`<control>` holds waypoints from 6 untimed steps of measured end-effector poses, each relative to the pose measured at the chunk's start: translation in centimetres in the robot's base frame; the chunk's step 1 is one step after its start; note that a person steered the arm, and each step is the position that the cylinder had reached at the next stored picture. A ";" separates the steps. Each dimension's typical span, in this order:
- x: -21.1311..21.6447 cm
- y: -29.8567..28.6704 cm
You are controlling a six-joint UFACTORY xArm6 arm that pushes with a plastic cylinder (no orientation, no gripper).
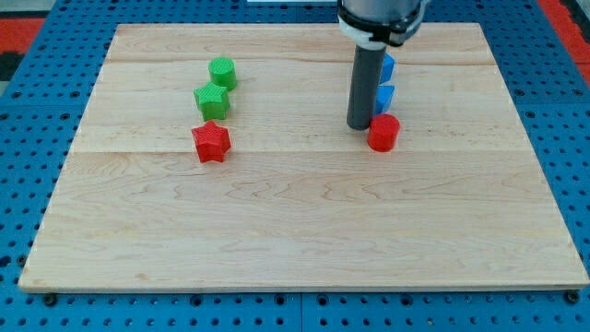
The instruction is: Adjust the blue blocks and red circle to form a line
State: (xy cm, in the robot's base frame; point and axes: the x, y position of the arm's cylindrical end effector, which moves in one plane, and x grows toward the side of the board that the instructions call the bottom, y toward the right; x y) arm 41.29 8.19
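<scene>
you see the wooden tabletop (304, 240) lying on a blue perforated base (562, 138). take the red circle (383, 133) as your landmark; it sits in the tabletop's right half, toward the view's top.

the dark rod comes down from the view's top, and my tip (359, 126) rests on the tabletop just beside the red circle, on the view's left of it; you cannot tell whether they touch. there is no pincer on this arm, so you have no spread or pressed-together state to read.

directly above the red circle in the view you find one blue block (386, 96), close to it or touching it. a second blue block (388, 65) sits above that one. the rod covers the left part of both, so their shapes cannot be made out. the three pieces stand in a near-vertical row in the view.

well apart from the red circle, toward the view's left, you see a red star (211, 142). above it sit a green block (211, 100) of angular shape and a green cylinder (222, 72).
</scene>
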 end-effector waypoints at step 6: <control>4.0 3.8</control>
State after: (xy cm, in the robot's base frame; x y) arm 45.31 12.02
